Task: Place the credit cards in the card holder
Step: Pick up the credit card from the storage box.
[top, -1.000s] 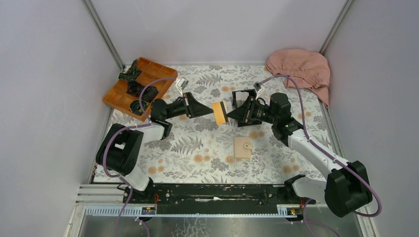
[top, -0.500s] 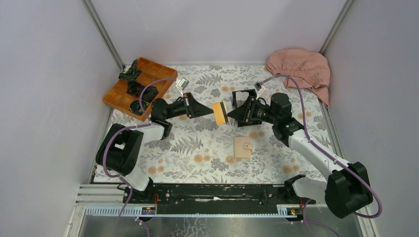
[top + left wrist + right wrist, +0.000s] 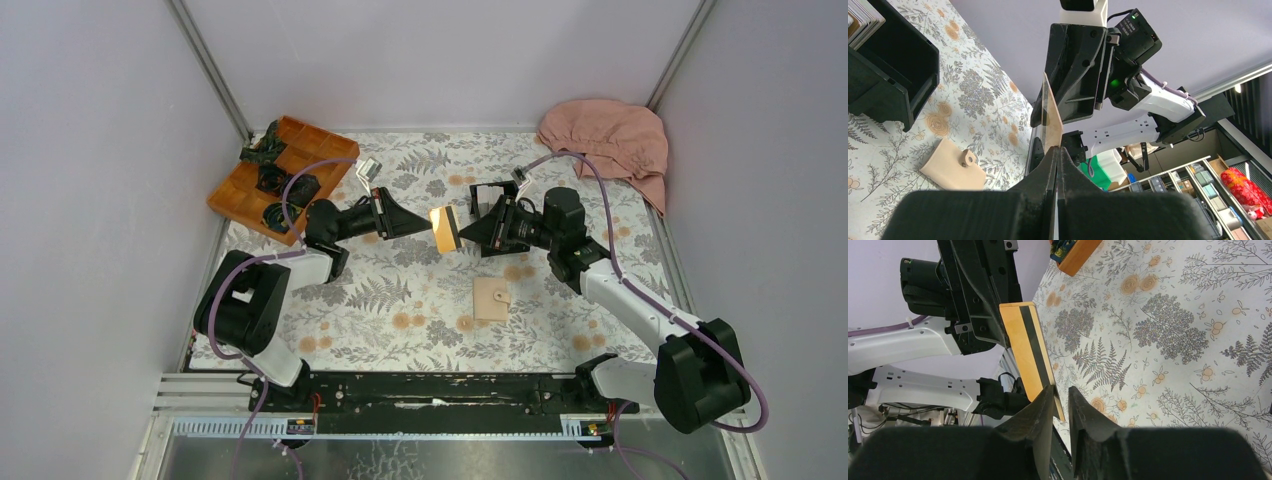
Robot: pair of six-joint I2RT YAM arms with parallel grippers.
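The left gripper (image 3: 428, 228) is clenched on one end of an orange card (image 3: 444, 230) and holds it on edge in the air above the middle of the flowered table (image 3: 400, 290). The card's black band shows in the right wrist view. The right gripper (image 3: 1060, 390) faces the left one from the other side. Its jaws stand a little apart, and the card's near corner reaches into the gap between them. Whether either finger touches the card cannot be told. The tan wallet (image 3: 491, 298) lies folded flat on the table, nearer the arm bases than the card and apart from both grippers. A black box (image 3: 893, 75) stands on the table behind the right gripper. An orange tray (image 3: 250, 185) sits at the far left, and a pink cloth (image 3: 610, 140) is bunched in the far right corner.
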